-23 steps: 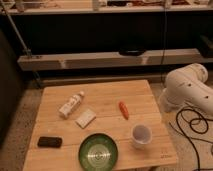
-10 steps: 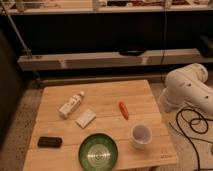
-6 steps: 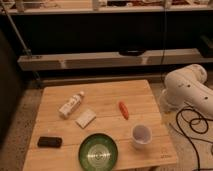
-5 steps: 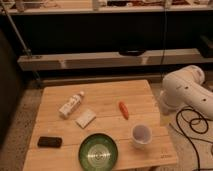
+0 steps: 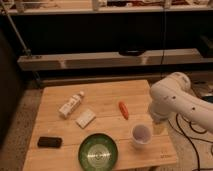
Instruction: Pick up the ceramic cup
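Task status: not yet begun in earnest. The cup point(image 5: 141, 135) stands upright on the table point(image 5: 105, 94), at roughly 4 o'clock from the table's centre and near the front right corner. Nothing grips it and it is not lifted.

The arm point(image 5: 172, 97) leans in over the right edge of the table, its bulky white shell hanging above and just to 2 o'clock of the cup. The gripper point(image 5: 158, 127) is mostly tucked under that shell, well above the table and just off the cup at its 1 o'clock. Cannot tell whether it is spread or pressed together, but it does not touch the cup.

What is left, as I judge it: line up on the cup, close on it, lift.

Materials and shapes:
- Cup: small, round, white, smooth-looking, with a pale lilac inside. The wall looks hard and probably slick.
- Table: pale wooden slats, matte.
- Plate point(image 5: 98, 151): green, round, ringed pattern, at 6 o'clock, near the cup at its 8 o'clock and clear of it.
- Bottle point(image 5: 71, 104): white plastic, lying on its side, at 10 o'clock.
- Packet point(image 5: 85, 118): flat, white, squarish, just beside the bottle.
- Orange stick point(image 5: 123, 110): short and narrow, near centre, at 11 o'clock from the cup.
- Black slab point(image 5: 49, 142): flat, dark, oblong, at 8 o'clock.
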Tool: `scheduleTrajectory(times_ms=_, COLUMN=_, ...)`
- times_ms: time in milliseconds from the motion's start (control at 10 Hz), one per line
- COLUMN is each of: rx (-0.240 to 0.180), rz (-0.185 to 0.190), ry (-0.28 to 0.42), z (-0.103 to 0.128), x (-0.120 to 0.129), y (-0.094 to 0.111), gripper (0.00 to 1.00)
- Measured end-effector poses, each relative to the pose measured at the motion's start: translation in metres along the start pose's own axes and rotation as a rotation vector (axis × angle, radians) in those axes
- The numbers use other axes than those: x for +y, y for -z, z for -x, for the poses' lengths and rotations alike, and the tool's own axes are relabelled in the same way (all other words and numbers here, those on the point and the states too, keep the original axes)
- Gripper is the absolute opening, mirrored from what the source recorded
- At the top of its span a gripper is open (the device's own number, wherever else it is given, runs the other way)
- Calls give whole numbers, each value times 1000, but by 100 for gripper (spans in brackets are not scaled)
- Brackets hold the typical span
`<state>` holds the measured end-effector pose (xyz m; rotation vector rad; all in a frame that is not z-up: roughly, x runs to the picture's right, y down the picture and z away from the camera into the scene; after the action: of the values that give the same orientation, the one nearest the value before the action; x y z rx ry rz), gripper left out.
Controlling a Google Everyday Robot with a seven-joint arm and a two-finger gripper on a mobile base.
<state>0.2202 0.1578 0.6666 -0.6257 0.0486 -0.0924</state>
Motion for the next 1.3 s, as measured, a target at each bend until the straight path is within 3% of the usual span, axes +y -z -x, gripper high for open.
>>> scheduleTrajectory(times_ms=800, rx=30, rz=23, ry=36, z=31, x=4, y=-31, gripper=65)
scheduleTrajectory(times_ms=1100, rx=36, rz=35, ry=53, z=47, x=3, y=-34, gripper=65)
scheduleTrajectory(times_ms=1300, rx=44, rz=44, ry=47, z=39, x=4, y=-48, gripper=65)
